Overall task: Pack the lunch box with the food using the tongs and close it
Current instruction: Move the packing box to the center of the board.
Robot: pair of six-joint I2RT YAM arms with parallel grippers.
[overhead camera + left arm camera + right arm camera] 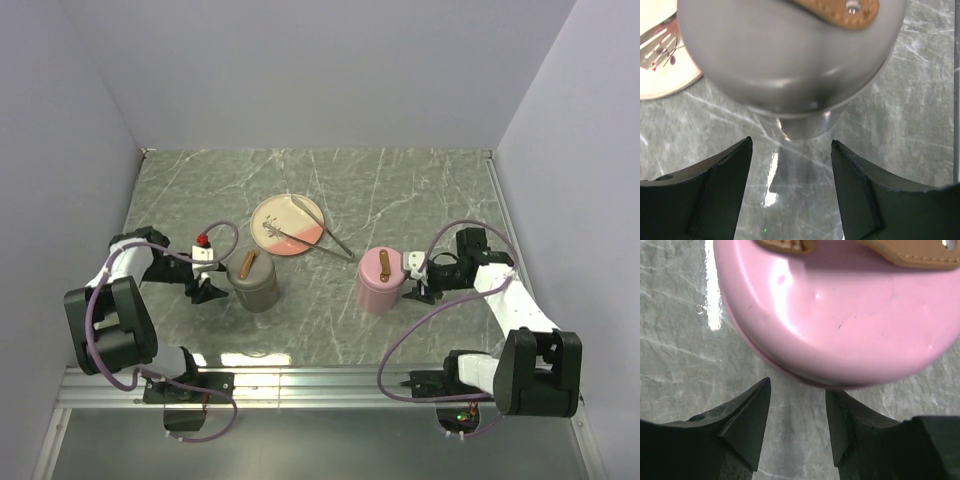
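From above, the left gripper [207,290] hovers above the table [420,190] just left of the grey lunch box [258,282]. The right gripper [422,290] sits just right of the pink lunch box [380,280]. Both boxes have their lids on, so each arm looks placed to take one by the side. The tongs [322,237] lie untouched across the right rim of the plate [285,212], farther back between the two boxes. A few small dark marks show on the plate, too small to call food.

In the left wrist view, the jaws stand wide apart with bare table between them and hold nothing. The grey dome and its tan strap [840,10] fill the space just ahead, and the slotted tong tip shows far left.

In the right wrist view, the jaws are moderately parted and empty, with the pink lid close in front. Each closed lid blocks any packing.
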